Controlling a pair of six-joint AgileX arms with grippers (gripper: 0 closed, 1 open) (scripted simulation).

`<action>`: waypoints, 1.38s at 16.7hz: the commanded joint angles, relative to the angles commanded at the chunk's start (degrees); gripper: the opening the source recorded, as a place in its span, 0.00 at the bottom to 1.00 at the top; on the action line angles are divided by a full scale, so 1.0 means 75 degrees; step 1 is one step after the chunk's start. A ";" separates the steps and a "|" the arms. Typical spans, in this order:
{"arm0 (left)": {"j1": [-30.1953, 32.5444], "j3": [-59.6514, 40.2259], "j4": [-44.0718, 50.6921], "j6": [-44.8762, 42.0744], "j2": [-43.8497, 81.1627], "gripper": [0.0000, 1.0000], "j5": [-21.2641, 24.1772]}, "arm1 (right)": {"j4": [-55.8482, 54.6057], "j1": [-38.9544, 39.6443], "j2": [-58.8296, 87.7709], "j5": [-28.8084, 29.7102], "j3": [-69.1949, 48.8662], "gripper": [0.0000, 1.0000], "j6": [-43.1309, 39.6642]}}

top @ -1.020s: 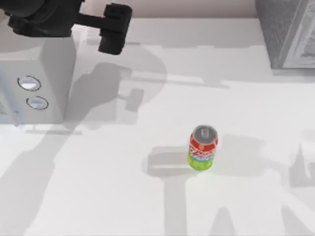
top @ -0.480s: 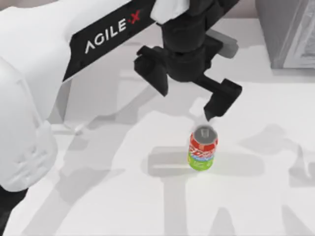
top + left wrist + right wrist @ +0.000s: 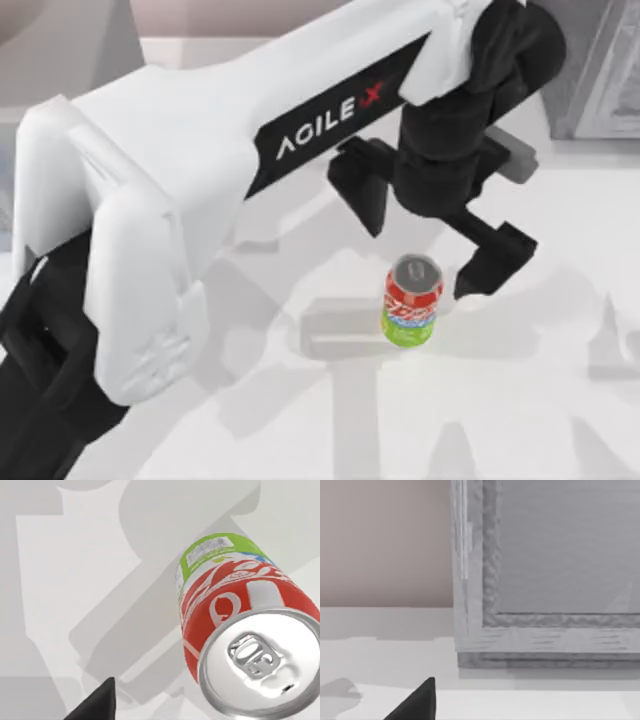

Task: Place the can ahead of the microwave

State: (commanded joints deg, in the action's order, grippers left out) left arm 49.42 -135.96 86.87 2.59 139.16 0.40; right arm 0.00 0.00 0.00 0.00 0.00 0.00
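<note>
White tabletop (image 3: 520, 420) is carrying the can (image 3: 411, 301), standing upright right of centre (silver top up, green base on the table). Just beyond it, the left gripper (image 3: 425, 240) is hovering with its fingers (image 3: 492, 262) spread wide, not touching the can. Farther off at the far right, a speckled grey box (image 3: 590, 70) is sitting.

The top view is looking down at a slant on the table (image 3: 560, 420) from above. The left wrist camera is looking down at close range on the can (image 3: 240, 645), which the top view is sharing (image 3: 411, 301). The right wrist camera is facing the speckled grey box (image 3: 545, 580) nearby
</note>
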 joint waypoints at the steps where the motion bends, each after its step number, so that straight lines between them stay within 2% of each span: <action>1: 0.0000 0.0000 0.0000 0.0000 0.0000 1.00 0.0000 | 0.0000 0.0000 0.0000 0.0000 0.0000 1.00 0.0000; 5: -0.0017 0.0150 -0.0140 -0.0013 -0.0021 1.00 0.0002 | 0.0000 0.0000 0.0000 0.0000 0.0000 1.00 0.0000; 12: -0.0011 0.2027 -0.1866 -0.0009 -0.0156 1.00 -0.0002 | 0.0000 0.0000 0.0000 0.0000 0.0000 1.00 0.0000; 16: -0.0010 0.2105 -0.1944 -0.0008 -0.0161 1.00 -0.0002 | 0.0000 0.0000 0.0000 0.0000 0.0000 1.00 0.0000; 23: -0.0010 0.2105 -0.1944 -0.0008 -0.0161 0.47 -0.0002 | 0.0000 0.0000 0.0000 0.0000 0.0000 1.00 0.0000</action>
State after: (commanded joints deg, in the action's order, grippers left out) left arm 49.35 -120.17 72.29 2.52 137.96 0.39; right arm 0.00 0.00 0.00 0.00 0.00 0.00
